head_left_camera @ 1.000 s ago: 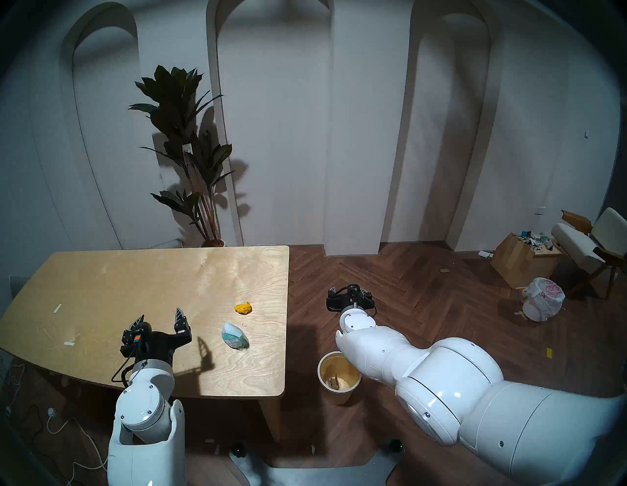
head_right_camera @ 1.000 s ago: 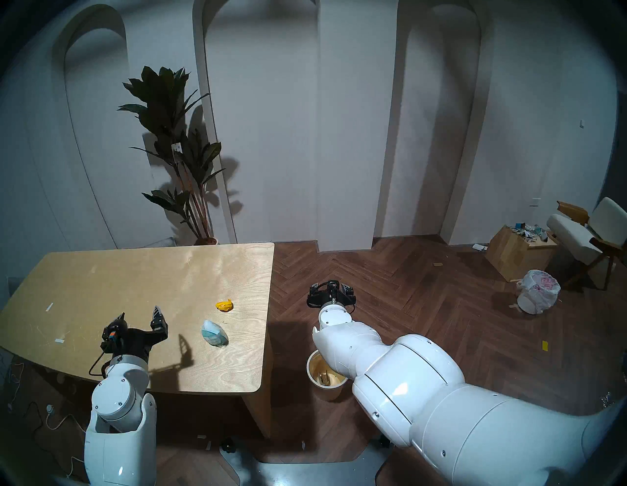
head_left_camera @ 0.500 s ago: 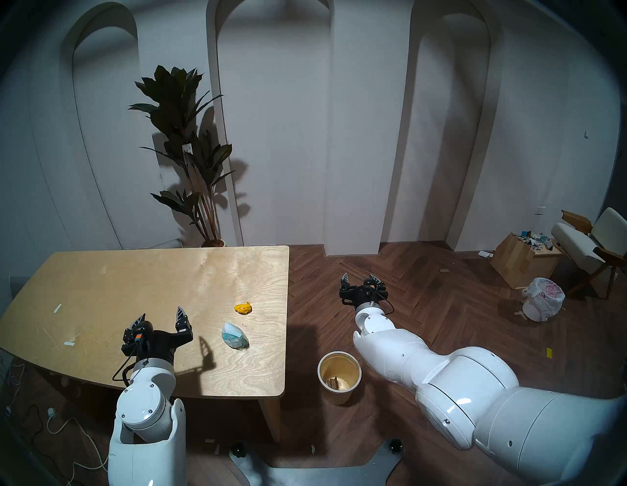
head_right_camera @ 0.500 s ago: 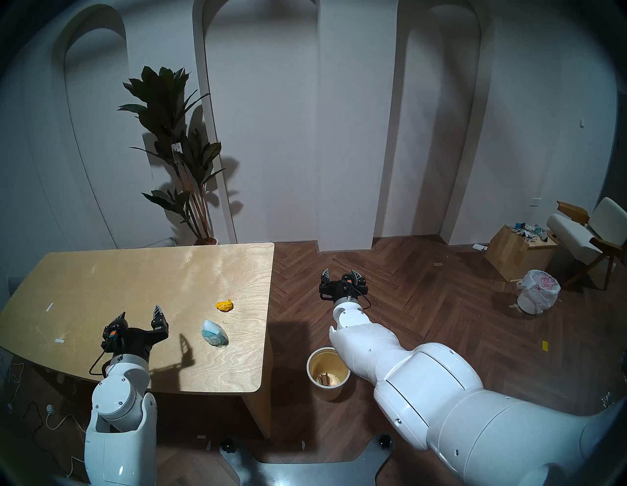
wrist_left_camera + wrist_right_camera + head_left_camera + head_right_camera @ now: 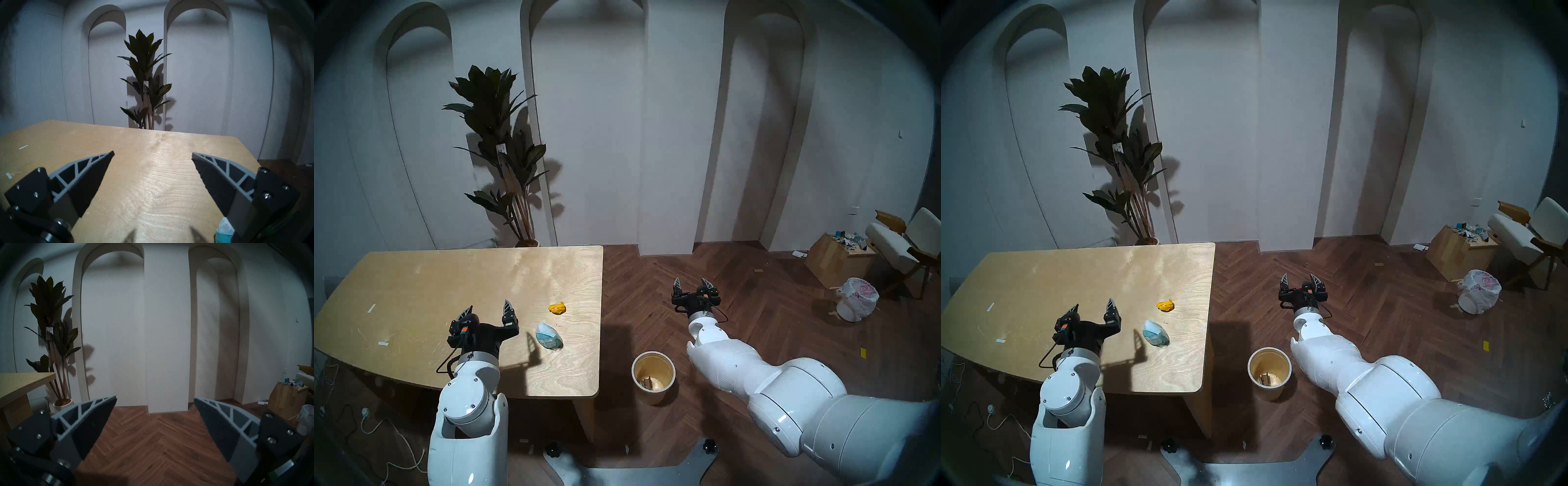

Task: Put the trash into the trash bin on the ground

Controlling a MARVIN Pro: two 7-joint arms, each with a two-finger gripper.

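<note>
While the wooden table [image 5: 449,281] fills the left half of the head view, its right edge drops straight to a broad stretch of bare herringbone floor [image 5: 755,305] that runs back to the arched wall. One potted plant [image 5: 504,152] stands behind the table's far edge. Off by the right wall sit one square wooden box [image 5: 833,261] heaped with scraps, one chair [image 5: 904,244] and one white bin lined with a red-printed bag [image 5: 857,298].

On the floor, just off the table's near right corner, stands one cream trash bin [image 5: 653,390], upright, with a few scraps at the bottom of its yellowish inside. Two pieces of trash lie on the table near its right edge: a teal-and-white wrapper [image 5: 548,336] and, a little farther back, a yellow paper lump [image 5: 557,308]; the two are apart.

Two arms are in view. The left gripper [image 5: 488,308] hovers level over the table, fingers spread wide and empty, with the wrapper just to its right and slightly nearer the robot; in the left wrist view the wrapper [image 5: 224,230] peeks out beside the right finger. The right gripper [image 5: 691,282] hangs over open floor beyond and to the right of the trash bin, also spread and empty.
</note>
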